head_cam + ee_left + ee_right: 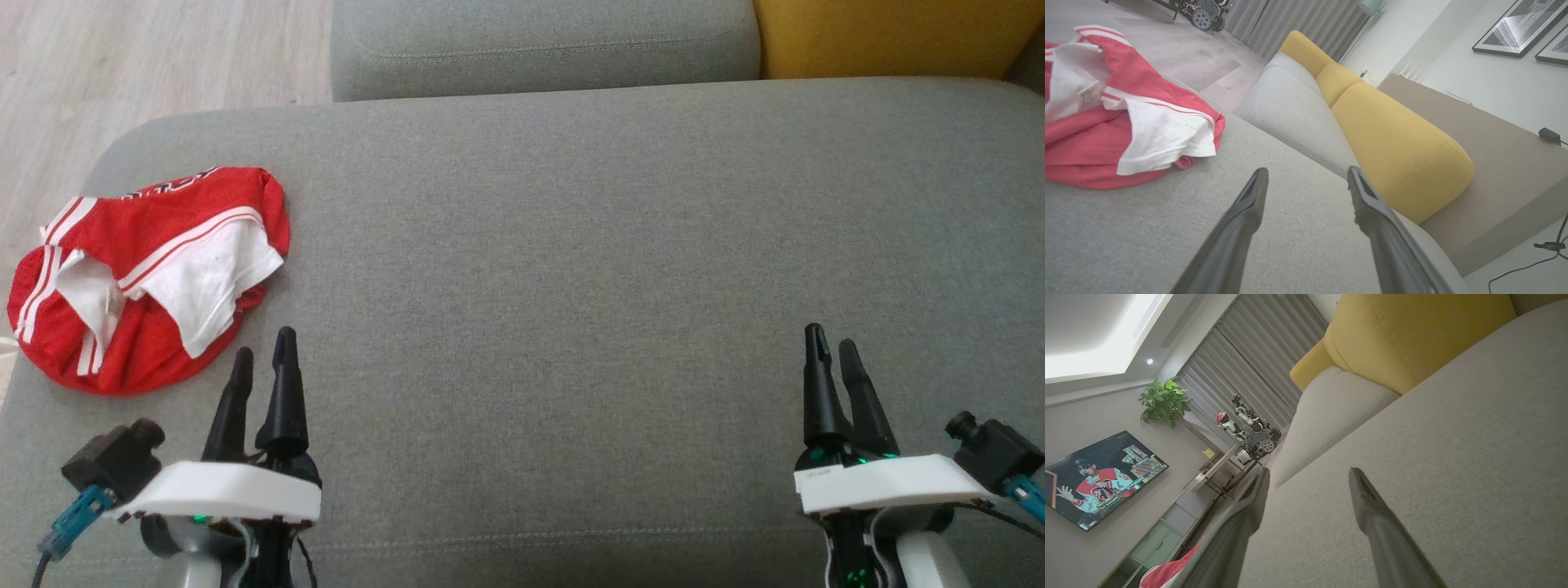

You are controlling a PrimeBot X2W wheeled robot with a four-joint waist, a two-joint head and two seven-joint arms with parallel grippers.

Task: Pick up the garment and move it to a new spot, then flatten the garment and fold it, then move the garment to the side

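Both arms low at the near edge of the grey cushion (pixel 555 245), fingers pointing away from the robot. Left gripper (pixel 261 359) and right gripper (pixel 831 347) jaws spread, nothing held. Red-and-white garment (pixel 147 278) crumpled at the cushion's left edge, just ahead-left of the left gripper, not touching. Long axis runs diagonally, near-left to far-right.

We see the garment (pixel 147 278): red fabric with white stripes and a white inner lining. It's crumpled in a loose heap, neither flat nor folded. It lies at the left edge of the grey cushion (pixel 571 245), and the white lining is turned out on top. White lettering runs along its upper edge. In the left wrist view a small label shows on the lining.
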